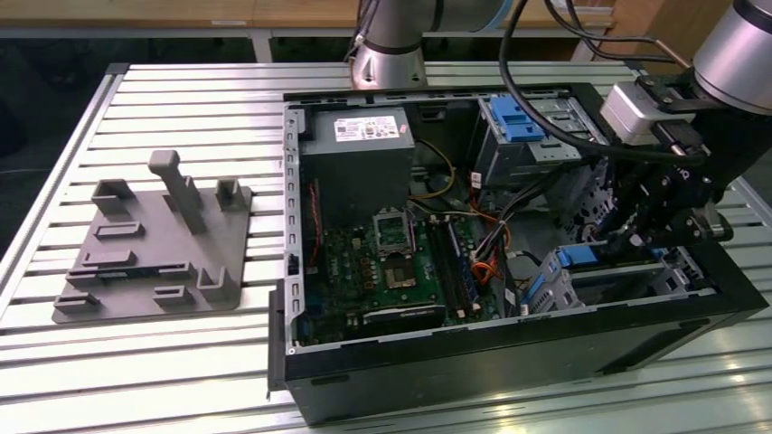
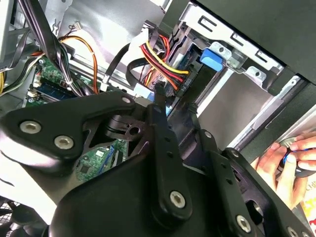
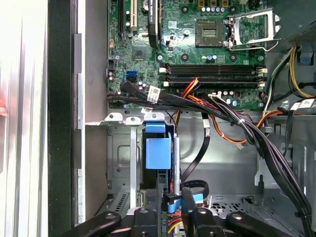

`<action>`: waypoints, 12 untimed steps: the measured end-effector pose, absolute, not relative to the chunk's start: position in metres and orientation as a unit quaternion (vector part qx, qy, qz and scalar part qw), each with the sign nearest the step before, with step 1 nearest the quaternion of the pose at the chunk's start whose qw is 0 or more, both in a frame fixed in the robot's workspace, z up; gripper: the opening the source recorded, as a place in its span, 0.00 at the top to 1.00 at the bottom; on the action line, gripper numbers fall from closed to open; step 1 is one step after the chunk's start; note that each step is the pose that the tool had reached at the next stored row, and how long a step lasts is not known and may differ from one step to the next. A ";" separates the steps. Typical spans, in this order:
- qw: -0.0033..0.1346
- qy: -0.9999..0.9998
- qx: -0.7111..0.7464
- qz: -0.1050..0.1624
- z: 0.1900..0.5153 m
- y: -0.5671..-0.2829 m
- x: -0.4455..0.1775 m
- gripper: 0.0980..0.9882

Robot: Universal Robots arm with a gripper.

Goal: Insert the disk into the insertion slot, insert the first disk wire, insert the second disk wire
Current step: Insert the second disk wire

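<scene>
Its jaws part open, the gripper (image 3: 170,206) works just beside the disk (image 3: 158,153), which already sits in the insertion slot (image 3: 121,163), so wiring seemingly remains, the motherboard (image 3: 197,49) lying farther off.

Bright light shines on my surface (image 1: 181,362). Inside the computer case (image 1: 483,362) it is fairly well lit. One wrist view glares white.

Slatted silver aluminium-profile table (image 1: 181,99) carries everything. On it, twd the exterior view's left: grey plastic fixture plate w/ upright pegs and blocks (image 1: 151,249). Beside that, twd the right: open black desktop PC case (image 1: 507,362), lying on its side.
</scene>
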State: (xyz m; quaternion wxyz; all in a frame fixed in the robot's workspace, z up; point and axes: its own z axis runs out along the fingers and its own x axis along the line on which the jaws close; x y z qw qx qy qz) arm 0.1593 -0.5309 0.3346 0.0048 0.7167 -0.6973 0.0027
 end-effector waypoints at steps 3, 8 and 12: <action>0.005 -0.697 0.717 0.003 0.335 -0.528 0.159 0.74; 0.008 -0.697 0.717 0.006 0.338 -0.520 0.159 0.74; 0.027 -0.697 0.716 0.024 0.341 -0.516 0.159 0.74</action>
